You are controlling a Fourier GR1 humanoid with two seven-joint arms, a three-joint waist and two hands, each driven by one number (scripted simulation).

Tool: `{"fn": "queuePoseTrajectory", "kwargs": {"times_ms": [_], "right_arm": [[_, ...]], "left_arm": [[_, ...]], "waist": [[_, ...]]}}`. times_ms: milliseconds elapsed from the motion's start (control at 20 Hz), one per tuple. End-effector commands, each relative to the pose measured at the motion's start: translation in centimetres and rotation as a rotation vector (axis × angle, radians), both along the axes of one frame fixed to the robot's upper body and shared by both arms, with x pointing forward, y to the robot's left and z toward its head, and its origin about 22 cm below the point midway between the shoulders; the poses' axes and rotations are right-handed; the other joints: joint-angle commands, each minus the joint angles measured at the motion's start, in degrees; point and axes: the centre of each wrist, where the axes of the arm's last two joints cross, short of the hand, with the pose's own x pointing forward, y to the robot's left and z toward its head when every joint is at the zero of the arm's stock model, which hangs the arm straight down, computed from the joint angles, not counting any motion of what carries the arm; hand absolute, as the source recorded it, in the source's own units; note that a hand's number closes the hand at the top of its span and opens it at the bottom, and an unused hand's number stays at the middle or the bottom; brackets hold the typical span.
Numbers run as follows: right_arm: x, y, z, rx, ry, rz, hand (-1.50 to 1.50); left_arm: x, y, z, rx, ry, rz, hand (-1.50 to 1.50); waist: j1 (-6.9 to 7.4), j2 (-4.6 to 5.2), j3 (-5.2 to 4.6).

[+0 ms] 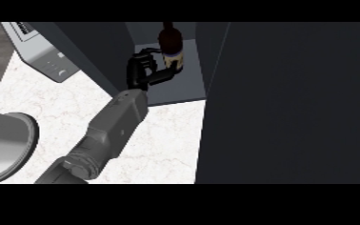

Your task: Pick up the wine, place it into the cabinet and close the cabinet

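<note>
Curling its fingers round the wine (170,47) inside the cabinet (175,88), the left hand (144,69) gripped it; its tan label was unreadable.

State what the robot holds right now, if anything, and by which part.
One hand, which side unclear, curls round the wine bottle at its lower labelled body, inside the open cabinet.

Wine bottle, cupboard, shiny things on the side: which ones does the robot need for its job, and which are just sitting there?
Needed for the job:
wine bottle, held by the hand
cabinet, with its open door

Just sitting there:
grey appliance at upper left
round metal dish at the left edge
</note>
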Motion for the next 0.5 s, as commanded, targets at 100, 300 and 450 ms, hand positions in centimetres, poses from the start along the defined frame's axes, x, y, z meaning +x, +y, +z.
{"fn": "queuePoseTrajectory", "kwargs": {"times_ms": [100,300,450], "right_arm": [[-0.8,-0.5,0.3,0.006,-0.014,0.032,-1.5],[-0.6,0.3,-0.1,0.014,-0.002,0.065,-1.5],[-0.6,-0.3,0.1,0.018,0.006,0.05,-1.5]], "left_arm": [[-2.1,1.4,-3.1,-0.052,0.005,0.009,1.5],[-2.3,1.4,-3.3,-0.086,0.038,-0.011,1.5],[-3.0,1.8,-4.2,-0.06,0.047,-0.013,1.5]], "waist": [[-1.28,0.17,-0.03],[-2.23,-0.07,-0.06],[-2.32,-0.23,-0.03]]}}
